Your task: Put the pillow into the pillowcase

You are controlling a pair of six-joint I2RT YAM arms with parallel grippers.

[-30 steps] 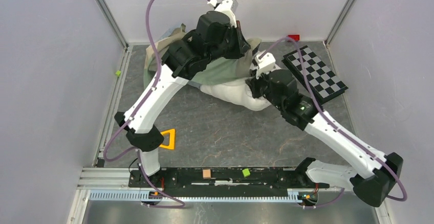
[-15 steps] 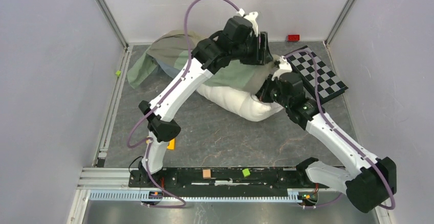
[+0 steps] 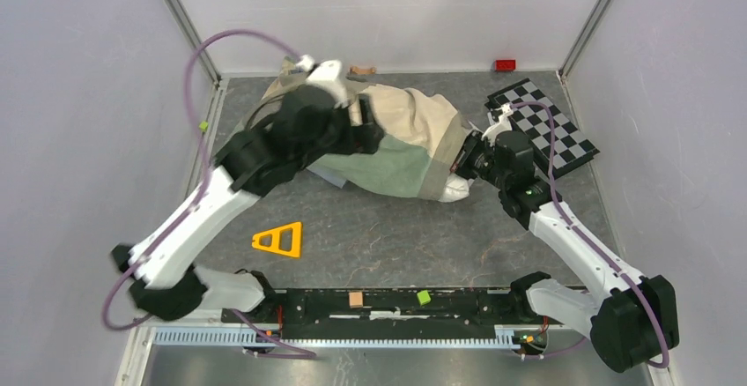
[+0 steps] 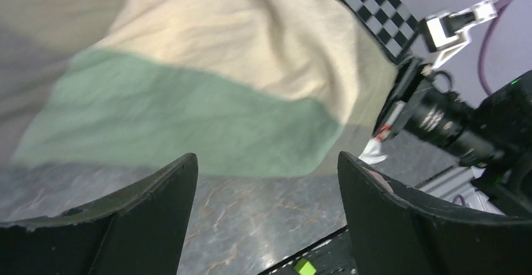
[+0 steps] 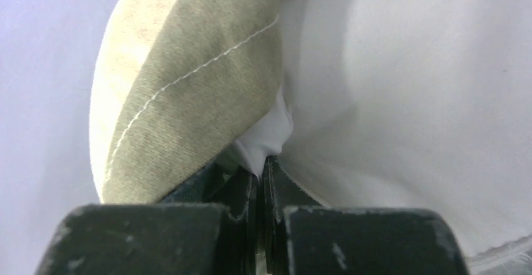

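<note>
Surface: grey marbled table (image 3: 396,227), pale walls on three sides.
Left edge: small green block (image 3: 203,126) at the rim; orange triangle (image 3: 280,240) lies near the arm bases.
Left arm: stretched from its near-left base toward the far middle, wrist over the cloth; left gripper (image 4: 265,168) gapes wide above the green panel, nothing between its fingers.
Pillowcase (image 3: 405,130): far centre, beige and green side up, bulging.
Pillow (image 3: 455,190): mostly inside the pillowcase, one white corner poking out at its right end.
Right arm: bent inward from the near right; right gripper (image 5: 260,174) pinched tight on white pillow fabric, the pillowcase hem beside it.
Right: checkered board (image 3: 546,130), just past the right wrist.
</note>
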